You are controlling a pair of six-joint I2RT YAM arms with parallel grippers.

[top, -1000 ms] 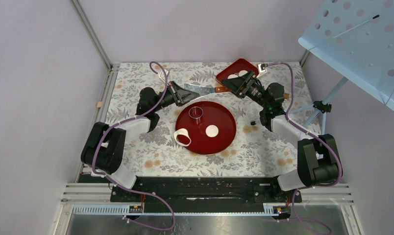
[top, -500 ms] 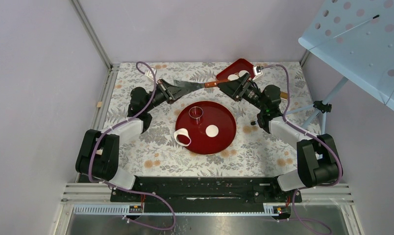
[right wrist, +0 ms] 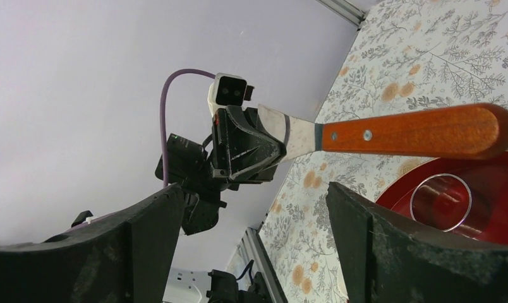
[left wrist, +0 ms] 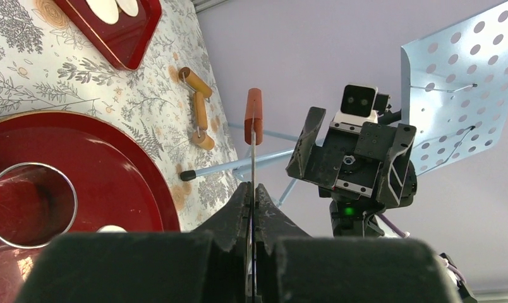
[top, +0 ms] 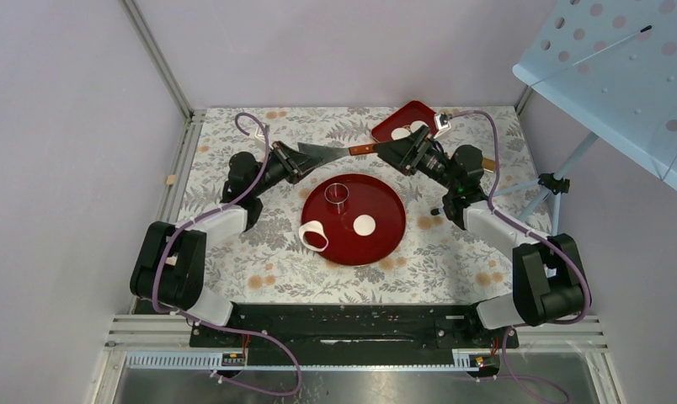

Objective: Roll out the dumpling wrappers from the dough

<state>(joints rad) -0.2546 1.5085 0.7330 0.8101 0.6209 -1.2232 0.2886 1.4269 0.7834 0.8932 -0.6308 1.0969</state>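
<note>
Left gripper (left wrist: pixel 251 192) clamps a scraper (right wrist: pixel 378 134) by its blade.
Right gripper (right wrist: pixel 250 189) gapes beside its wooden handle, seemingly not touching.

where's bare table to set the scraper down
Free: the table strip between the round tray and the near edge, and the far-left corner. Crowded: far right, around the small tray, rolling pin and right end effector.
</note>
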